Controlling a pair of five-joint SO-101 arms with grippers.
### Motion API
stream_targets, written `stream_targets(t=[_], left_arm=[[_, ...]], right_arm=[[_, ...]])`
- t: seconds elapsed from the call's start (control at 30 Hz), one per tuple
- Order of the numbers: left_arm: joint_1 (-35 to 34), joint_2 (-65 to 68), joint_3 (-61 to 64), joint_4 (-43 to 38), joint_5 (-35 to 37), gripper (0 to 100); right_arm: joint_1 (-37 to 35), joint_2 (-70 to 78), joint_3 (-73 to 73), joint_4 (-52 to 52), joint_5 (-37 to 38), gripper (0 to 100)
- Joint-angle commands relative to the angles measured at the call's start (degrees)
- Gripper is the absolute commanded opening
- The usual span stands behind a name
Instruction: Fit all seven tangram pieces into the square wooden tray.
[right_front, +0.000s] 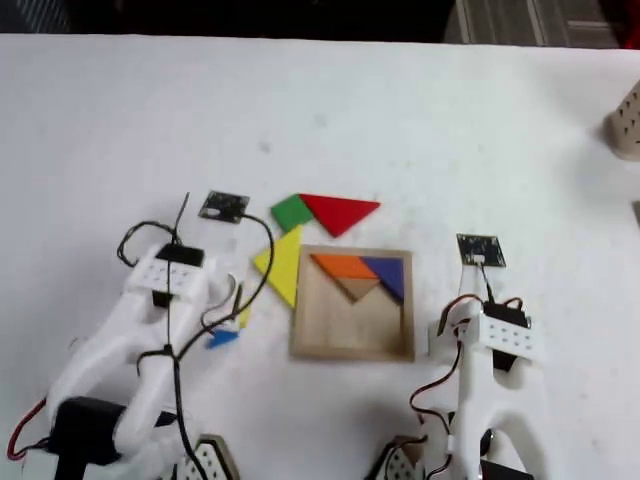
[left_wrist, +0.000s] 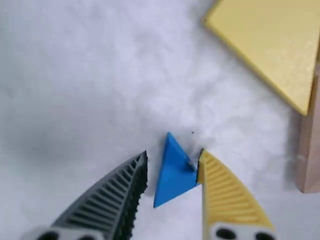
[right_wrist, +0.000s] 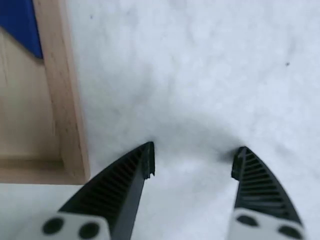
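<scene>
While the left arm (right_front: 140, 340) stretched forward from the near table edge with its wrist tipped down, the left gripper (left_wrist: 172, 156) stood parted astride the small blue triangle (left_wrist: 172, 175). Its yellow finger (left_wrist: 220, 190) touched one corner, and its grey finger (left_wrist: 115, 200) was just apart from the opposite edge. That triangle lay on the table (right_front: 420, 130) left of the square wooden tray (right_front: 350, 352), near the yellow triangle (right_front: 283, 262). The right arm (right_front: 490, 380) reached likewise, and the right gripper (right_wrist: 195, 151) gaped over the table just beside the tray's wall, holding nothing. An orange parallelogram (right_front: 345, 266) and a dark blue piece (right_front: 388, 275) sat in the tray.
</scene>
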Motion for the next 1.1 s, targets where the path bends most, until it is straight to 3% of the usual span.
stream_targets(t=[0.0,0.13,0.33,0.63,0.97,1.07], left_arm=[[0.7,-2.8,0.4,-1.1,-0.5,19],[1.2,-2.8,1.7,-0.1,-2.3,20],[1.0,-3.2,4.1,1.7,-4.3,38],[0.8,-2.9,4.0,-1.8,-4.6,25],[0.8,-2.9,4.3,-1.8,-4.7,17],[0.8,-2.9,4.3,-1.7,-8.1,16]], right_arm=[[-0.7,0.7,0.3,-1.9,0.9,24.5],[-0.7,0.7,0.3,-1.9,0.9,24.5],[-0.6,0.7,0.3,-1.9,0.9,24.5],[-0.5,0.7,0.3,-1.9,0.9,24.5],[-0.4,0.7,0.3,-1.9,0.8,24.5],[-0.4,0.7,0.3,-1.9,0.8,24.5]])
